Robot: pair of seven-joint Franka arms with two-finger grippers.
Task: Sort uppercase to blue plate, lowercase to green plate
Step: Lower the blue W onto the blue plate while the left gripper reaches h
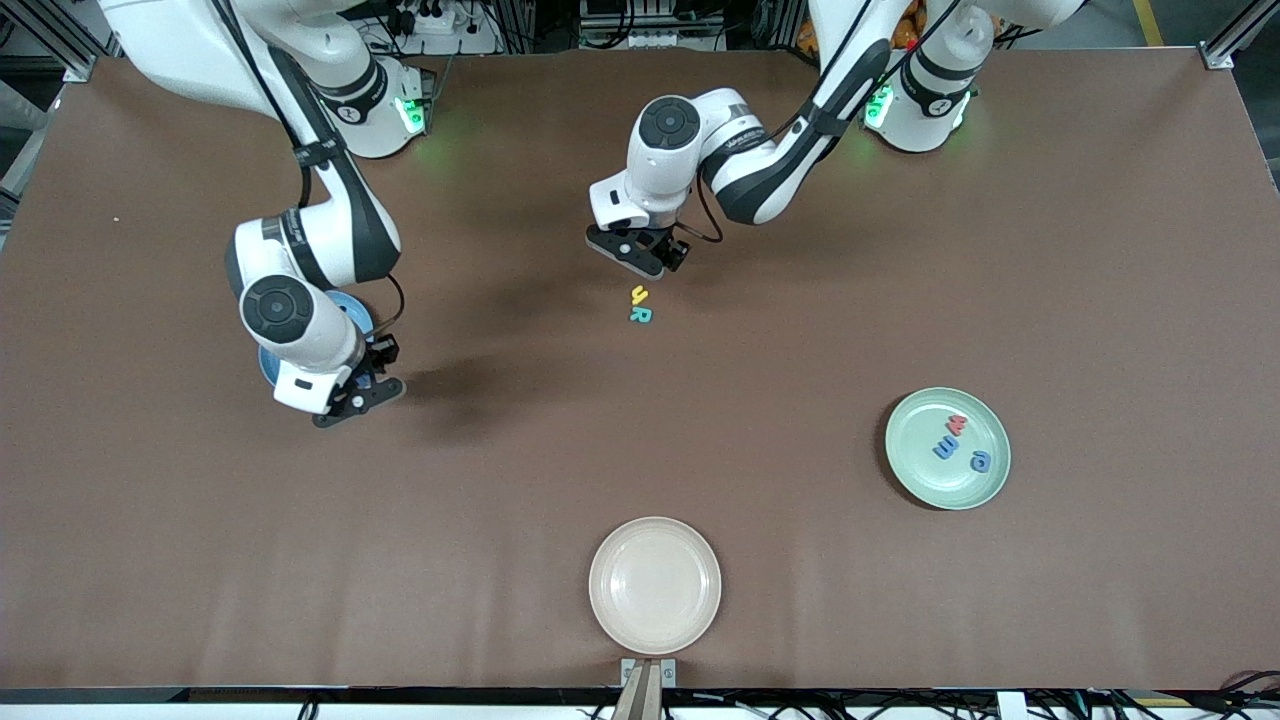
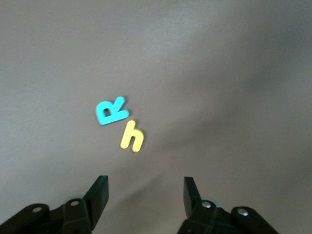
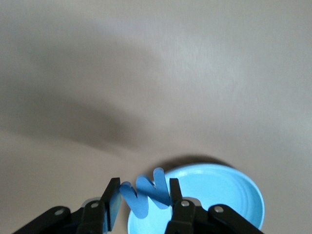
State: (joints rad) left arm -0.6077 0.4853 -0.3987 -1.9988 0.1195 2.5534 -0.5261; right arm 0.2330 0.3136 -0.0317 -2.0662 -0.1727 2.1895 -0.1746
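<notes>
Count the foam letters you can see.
6. Red w, blue m and blue a on the green plate; yellow h and teal R mid-table; blue M in the right claw. The arm may hide more.

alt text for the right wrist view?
The right gripper is shut on a blue M, held over the rim of the blue plate. Bare brown table fills the rest of the view.

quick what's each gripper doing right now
left gripper: open, empty, over the small yellow foam h.
right gripper: shut on the blue foam capital M, over the sky-blue plate's edge.
</notes>
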